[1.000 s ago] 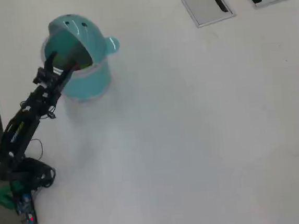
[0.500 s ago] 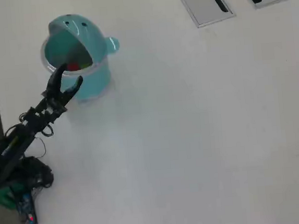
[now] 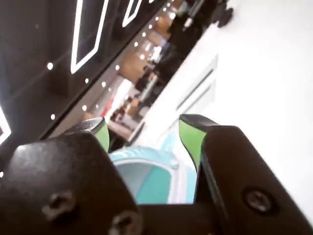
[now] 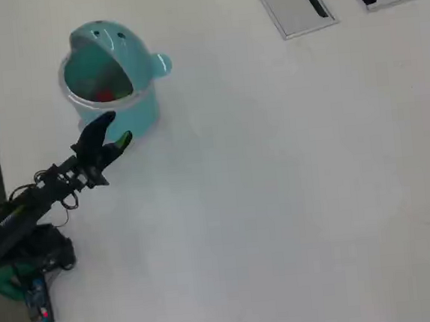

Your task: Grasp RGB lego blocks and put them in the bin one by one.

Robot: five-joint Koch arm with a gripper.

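The teal bin (image 4: 109, 72) stands at the upper left of the table in the overhead view, its domed hood with two dark eyes at the far side and a knob on its right. Inside it I see a red block (image 4: 106, 94) and a yellow-green patch beside it; the blue block is not visible. My gripper (image 4: 113, 131) is open and empty, just short of the bin's near rim. In the wrist view the green-padded jaws (image 3: 146, 132) stand apart, with the bin's clear rim (image 3: 146, 161) and hollow between them.
Two flat grey panels (image 4: 291, 0) with black slots lie at the table's top edge, right of centre. The arm's base (image 4: 23, 253) sits at the left edge of the white table (image 4: 277, 186). A dark room shows beyond the table in the wrist view.
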